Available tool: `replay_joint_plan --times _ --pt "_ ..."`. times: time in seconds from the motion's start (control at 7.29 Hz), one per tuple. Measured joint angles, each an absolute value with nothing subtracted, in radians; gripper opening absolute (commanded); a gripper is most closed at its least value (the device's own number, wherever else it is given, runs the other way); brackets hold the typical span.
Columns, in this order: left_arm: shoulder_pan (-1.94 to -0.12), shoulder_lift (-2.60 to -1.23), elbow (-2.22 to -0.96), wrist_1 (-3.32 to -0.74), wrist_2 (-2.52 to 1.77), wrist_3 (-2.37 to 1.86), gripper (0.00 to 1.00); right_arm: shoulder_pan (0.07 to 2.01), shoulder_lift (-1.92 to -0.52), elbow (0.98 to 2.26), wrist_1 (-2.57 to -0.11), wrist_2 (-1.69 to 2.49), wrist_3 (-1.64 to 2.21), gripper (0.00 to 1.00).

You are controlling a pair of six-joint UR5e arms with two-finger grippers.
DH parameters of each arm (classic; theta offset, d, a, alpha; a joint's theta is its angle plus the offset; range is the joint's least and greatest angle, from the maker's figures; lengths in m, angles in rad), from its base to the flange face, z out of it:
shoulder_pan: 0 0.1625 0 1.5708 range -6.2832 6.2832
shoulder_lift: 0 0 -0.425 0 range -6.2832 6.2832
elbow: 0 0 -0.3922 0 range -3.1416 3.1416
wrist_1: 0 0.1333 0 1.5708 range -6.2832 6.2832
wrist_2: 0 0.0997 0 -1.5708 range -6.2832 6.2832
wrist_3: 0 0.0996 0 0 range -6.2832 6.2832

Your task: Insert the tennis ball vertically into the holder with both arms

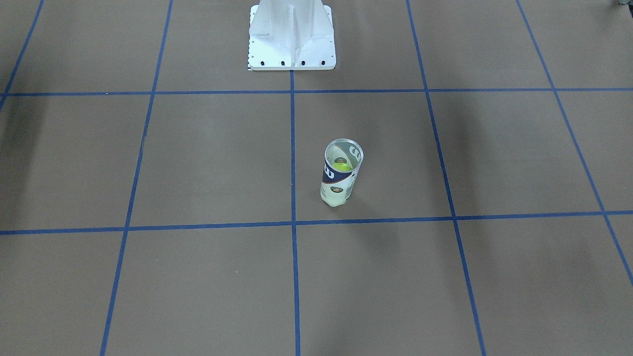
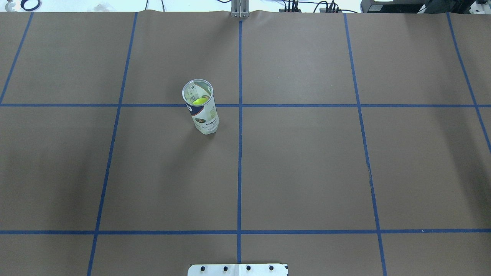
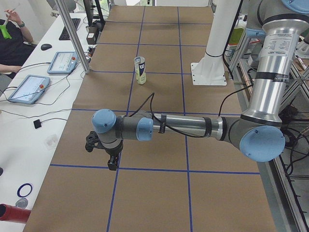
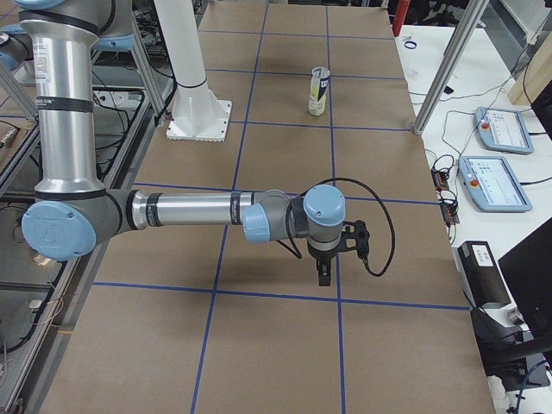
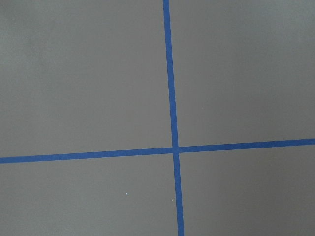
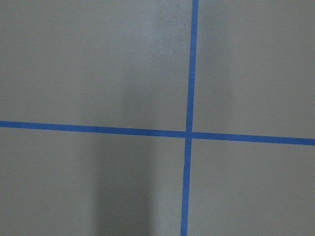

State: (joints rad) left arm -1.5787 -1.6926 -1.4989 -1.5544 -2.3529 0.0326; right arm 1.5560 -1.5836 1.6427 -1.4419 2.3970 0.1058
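We have the left gripper pointing down above a blue tape crossing, and the right gripper doing likewise at the far end. We cannot tell if either is open or closed. Well apart from both, the holder stands upright on the table, with a tennis ball inside.

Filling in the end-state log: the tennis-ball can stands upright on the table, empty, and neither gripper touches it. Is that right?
Not quite. The holder is not empty: the overhead exterior view shows a yellow-green tennis ball inside it. The rest holds: it stands upright on the table, and neither the left gripper nor the right gripper touches it.
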Motion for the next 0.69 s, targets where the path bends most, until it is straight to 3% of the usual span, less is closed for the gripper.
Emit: replay_joint_plan --times 0.69 --pt "-1.578 -1.653 -1.535 -1.557 -2.355 0.03 1.0 1.567 -1.589 1.643 -1.442 2.428 0.106 0.99"
